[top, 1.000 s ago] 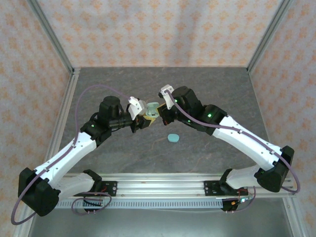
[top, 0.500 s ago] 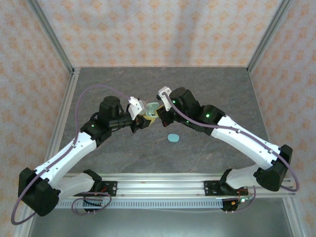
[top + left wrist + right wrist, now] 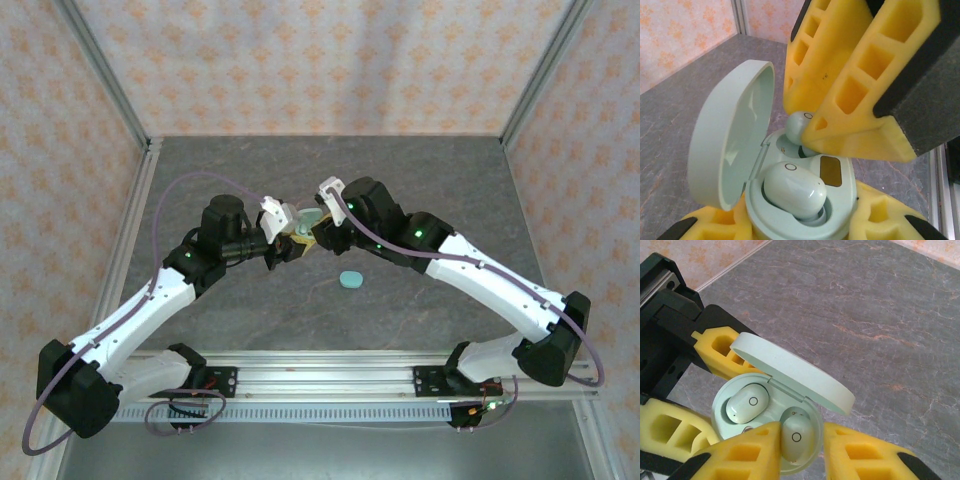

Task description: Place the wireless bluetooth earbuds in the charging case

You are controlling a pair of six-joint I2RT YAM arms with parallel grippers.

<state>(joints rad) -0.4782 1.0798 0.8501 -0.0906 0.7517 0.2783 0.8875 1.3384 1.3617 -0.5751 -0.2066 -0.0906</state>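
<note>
Your left gripper (image 3: 800,227) is clamping the pale mint oval charging case (image 3: 837,172) between its yellow foam fingers (image 3: 880,220), with the lid (image 3: 732,135) standing open. One small whitish-mint pebble-shaped earbud (image 3: 792,187) is sitting in one socket. The second earbud (image 3: 796,436) is resting in the other socket, with your right gripper (image 3: 799,440) flanking it closely. It is letting go. A teal oval piece (image 3: 351,279) is lying on the grey stone-patterned table (image 3: 420,180), well apart.

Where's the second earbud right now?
Right wrist view: the second earbud is at the near socket of the charging case, between the yellow fingers of the right gripper, beside the seated earbud.
</note>
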